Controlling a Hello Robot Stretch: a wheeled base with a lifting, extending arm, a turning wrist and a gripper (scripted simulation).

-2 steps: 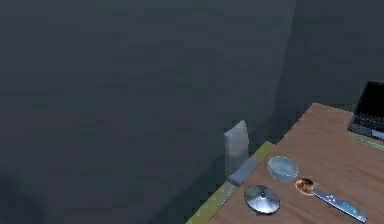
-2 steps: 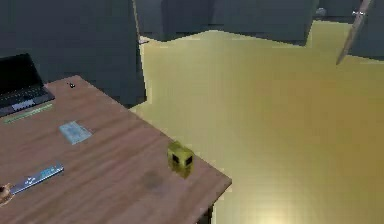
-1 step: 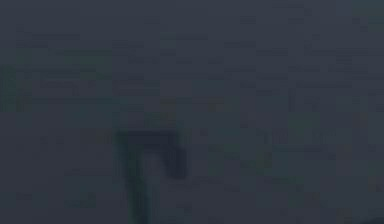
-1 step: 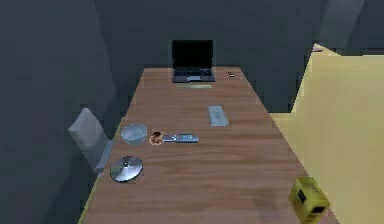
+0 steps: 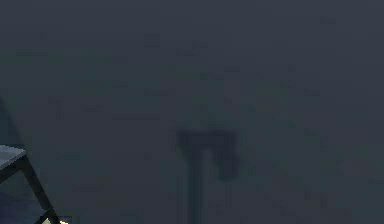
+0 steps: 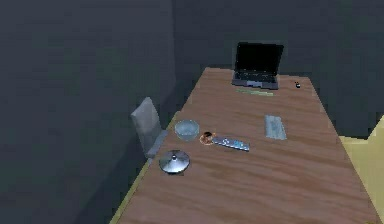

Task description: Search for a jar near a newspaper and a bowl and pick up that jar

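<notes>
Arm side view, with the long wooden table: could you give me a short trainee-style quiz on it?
1. True or false: the black open laptop stands at the far end of the brown wooden table.
2. What stands at the table's left edge? A a grey chair; B a red sofa; C a white fridge.
3. Which lies nearer the laptop: the round silvery disc or the flat grey rectangle?
Key: 1 true; 2 A; 3 the flat grey rectangle.

Grey furniture (image 5: 12, 162) cropped left; table (image 6: 300, 195) cropped below.
</notes>
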